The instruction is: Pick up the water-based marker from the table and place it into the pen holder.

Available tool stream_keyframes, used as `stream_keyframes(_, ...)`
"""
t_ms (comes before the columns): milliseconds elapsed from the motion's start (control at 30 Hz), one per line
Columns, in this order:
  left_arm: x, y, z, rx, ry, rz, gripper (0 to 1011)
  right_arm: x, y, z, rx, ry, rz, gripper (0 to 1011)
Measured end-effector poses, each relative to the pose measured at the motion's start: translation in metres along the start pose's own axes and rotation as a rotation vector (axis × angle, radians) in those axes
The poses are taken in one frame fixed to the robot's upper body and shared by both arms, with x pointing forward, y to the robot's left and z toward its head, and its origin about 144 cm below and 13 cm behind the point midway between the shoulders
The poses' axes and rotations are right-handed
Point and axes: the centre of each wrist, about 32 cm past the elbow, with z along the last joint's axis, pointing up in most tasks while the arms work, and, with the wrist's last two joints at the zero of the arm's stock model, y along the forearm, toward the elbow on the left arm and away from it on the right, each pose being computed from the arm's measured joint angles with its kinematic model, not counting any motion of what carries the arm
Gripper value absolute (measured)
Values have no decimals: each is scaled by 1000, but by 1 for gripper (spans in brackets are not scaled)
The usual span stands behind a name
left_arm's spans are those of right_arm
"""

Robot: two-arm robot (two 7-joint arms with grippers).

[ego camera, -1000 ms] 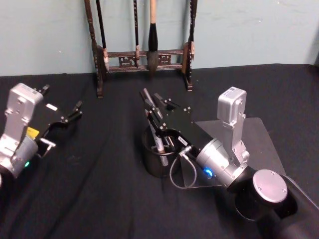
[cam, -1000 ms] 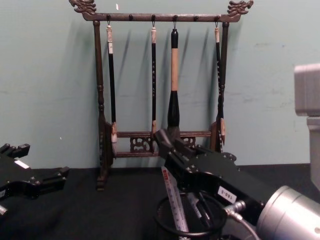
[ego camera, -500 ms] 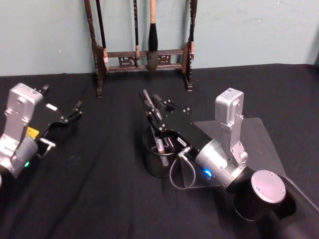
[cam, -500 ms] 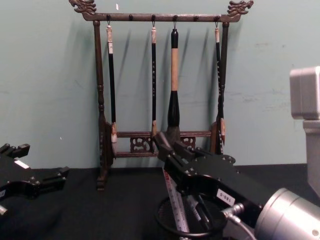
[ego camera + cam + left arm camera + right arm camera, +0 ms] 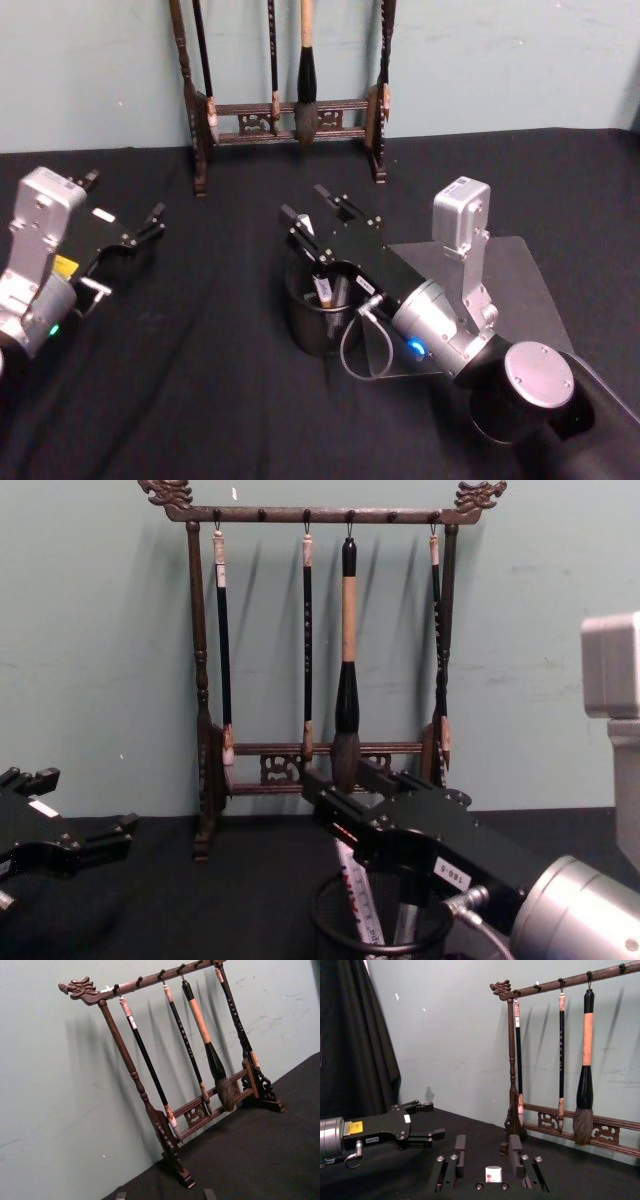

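1. The right gripper hangs just over the pen holder, with its fingers spread wide and nothing in their grip.
2. The water-based marker stands inside the pen holder, leaning against the mesh wall, its white end up; from the chest view the marker shows as a pale printed barrel through the rim of the cup, beside a grey pen.
3. From the right wrist view, the marker's white cap sits low between the two parted fingers, touching neither.
4. The left gripper rests off to the left over the black tablecloth, well apart from the holder, its fingers open and empty.
5. Behind it all, the dragon-ended brush rack stands against the green wall with four calligraphy brushes hanging.
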Motion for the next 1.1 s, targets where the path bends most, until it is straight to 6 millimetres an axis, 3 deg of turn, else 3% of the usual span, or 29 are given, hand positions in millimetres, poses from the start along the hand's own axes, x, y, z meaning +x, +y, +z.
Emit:
stream_keyframes(400, 0, 0, 0, 0, 0, 0, 1001, 0, 0, 0, 1, 1, 1, 914)
stream_keyframes(533, 0, 0, 0, 0, 0, 0, 1001, 0, 0, 1, 4, 5, 2, 991)
stream_keyframes(900, 0, 0, 0, 0, 0, 0, 1001, 3, -1, 24, 100, 15, -7, 1002)
stream_keyframes(1100, 0, 0, 0, 0, 0, 0, 1001, 19, -7, 37, 119, -17, -105, 1002)
